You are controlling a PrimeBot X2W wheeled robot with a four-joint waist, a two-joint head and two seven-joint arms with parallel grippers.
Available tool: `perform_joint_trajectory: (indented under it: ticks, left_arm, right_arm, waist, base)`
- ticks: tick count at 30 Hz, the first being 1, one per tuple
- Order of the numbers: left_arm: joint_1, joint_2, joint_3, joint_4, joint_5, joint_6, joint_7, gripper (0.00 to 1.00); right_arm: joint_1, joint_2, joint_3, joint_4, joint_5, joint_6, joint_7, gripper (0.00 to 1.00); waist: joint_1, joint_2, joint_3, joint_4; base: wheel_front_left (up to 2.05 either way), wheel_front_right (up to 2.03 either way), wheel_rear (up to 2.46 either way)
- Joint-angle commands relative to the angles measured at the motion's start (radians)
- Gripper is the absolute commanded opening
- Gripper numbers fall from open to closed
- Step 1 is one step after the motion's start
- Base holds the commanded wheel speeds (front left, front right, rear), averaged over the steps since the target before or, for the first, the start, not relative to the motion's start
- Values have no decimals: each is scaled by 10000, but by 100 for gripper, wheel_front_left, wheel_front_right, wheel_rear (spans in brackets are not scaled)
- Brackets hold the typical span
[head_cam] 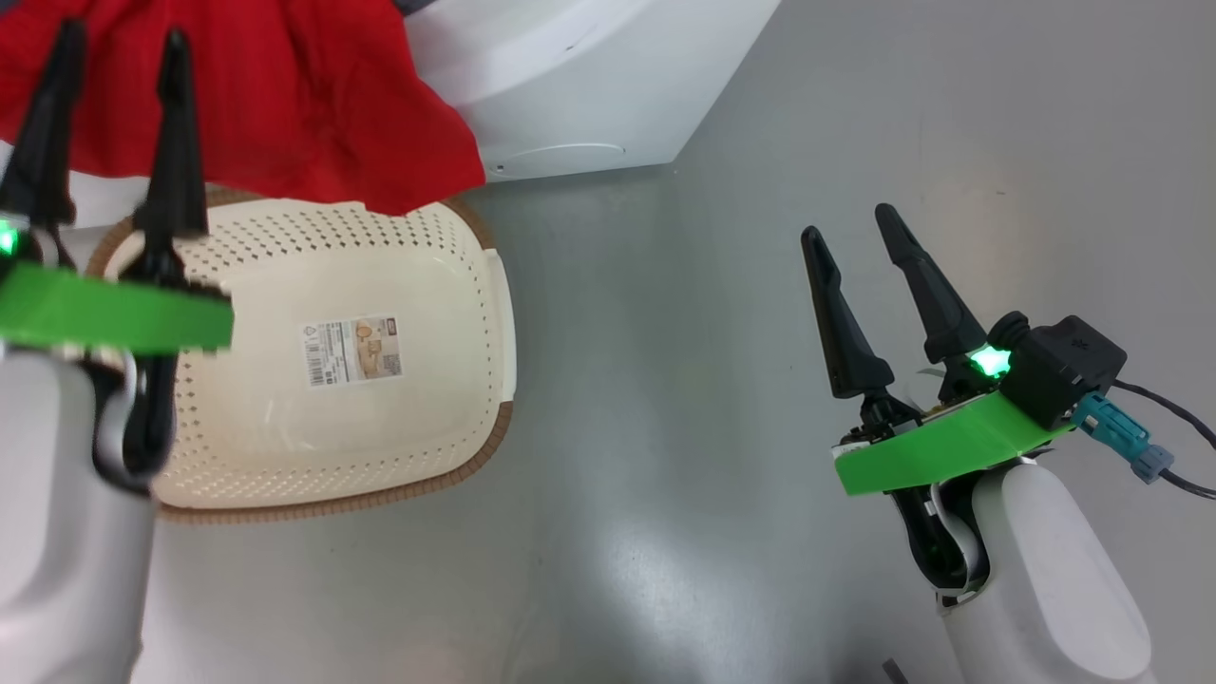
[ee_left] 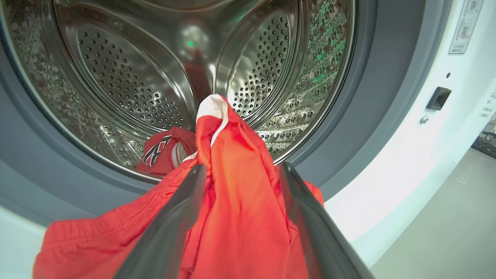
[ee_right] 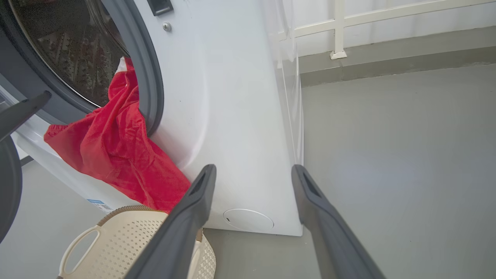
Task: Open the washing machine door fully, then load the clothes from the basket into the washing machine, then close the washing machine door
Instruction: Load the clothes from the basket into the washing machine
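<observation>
1. Your left gripper point(ee_left: 243, 166): jaws spread wide, the clothes point(ee_left: 240, 224) lying between them, draped from the drum point(ee_left: 128, 89) over the washing machine point(ee_right: 232, 97) front.
2. Your right gripper point(head_cam: 846, 221): jaws apart, over the floor point(head_cam: 665, 427).
3. The basket point(head_cam: 446, 285) stands under the hanging cloth, against the machine.

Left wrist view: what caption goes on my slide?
Red clothes spill from the steel drum between fingers of the open left pincer.
</observation>
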State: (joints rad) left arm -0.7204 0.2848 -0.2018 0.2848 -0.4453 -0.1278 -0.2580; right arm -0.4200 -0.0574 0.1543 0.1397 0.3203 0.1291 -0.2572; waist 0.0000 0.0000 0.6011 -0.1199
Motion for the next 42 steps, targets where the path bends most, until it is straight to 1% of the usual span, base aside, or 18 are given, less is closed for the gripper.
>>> perform_joint_trajectory:
  ticks: [1,10,15,19,23,26,42]
  left_arm:
    - [464,381,438,-514,186,-28,-37,100]
    - [3058,-36,1325,-2227,465,-28,-37,100]
    - [4004,-326,1525,-3148,648,-28,-37,100]
    - [4582,-591,1673,-3630,785,-28,-37,100]
    - [5016,-876,1915,-3738,793,-28,-37,100]
    - [5144,-977,2021,-3710,774,-28,-37,100]
    - [5148,-953,1864,-3336,731,-29,-38,100]
  right_arm:
    - [133,72,175,-217,-53,16,-46,100]
    - [138,72,-22,-304,-158,16,-46,100]
    - [132,55,-87,-310,-221,16,-46,100]
    - [144,26,-120,-355,-255,16,-46,100]
    - [229,-8,-176,-410,-289,16,-46,100]
    - [318,-29,-211,-413,-305,16,-46,100]
    - [394,-23,-158,-345,-303,16,-46,100]
  waist:
    - [0,0,-16,38]
    - [0,0,59,196]
    - [0,0,93,322]
    - [0,0,90,386]
    - [0,0,52,455]
    - [0,0,34,500]
    - [0,0,-94,430]
  base:
    - [0,0,0]
    - [0,0,0]
    - [0,0,0]
    - [0,0,0]
    - [0,0,0]
    - [0,0,0]
    - [0,0,0]
